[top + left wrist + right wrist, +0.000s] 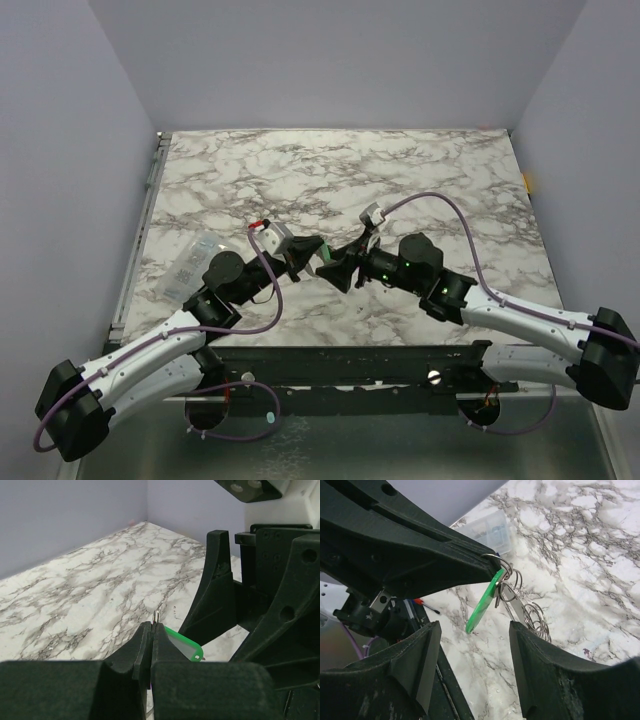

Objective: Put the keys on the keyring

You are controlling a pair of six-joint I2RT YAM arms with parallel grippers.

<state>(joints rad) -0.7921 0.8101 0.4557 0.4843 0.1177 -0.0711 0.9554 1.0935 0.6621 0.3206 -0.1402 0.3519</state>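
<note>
My left gripper [303, 256] [151, 625] is shut on a thin metal ring of the keyring [156, 614] and holds it above the table. In the right wrist view the left fingers [470, 562] pinch that ring [499, 562]. The green key [482, 605] hangs from the ring, with a flat silvery strip and several wire loops [536, 616] beside it. The green key also shows in the left wrist view [182, 645] and the top view [323, 258]. My right gripper [336, 265] [474, 627] is open, its fingers either side of the green key's lower tip without touching it. The blue key is out of view.
A clear plastic box [195, 258] [487, 530] lies on the marble table [420, 180] left of the left arm. The right gripper's black fingers [215, 590] fill the right side of the left wrist view. Purple walls enclose the table on three sides.
</note>
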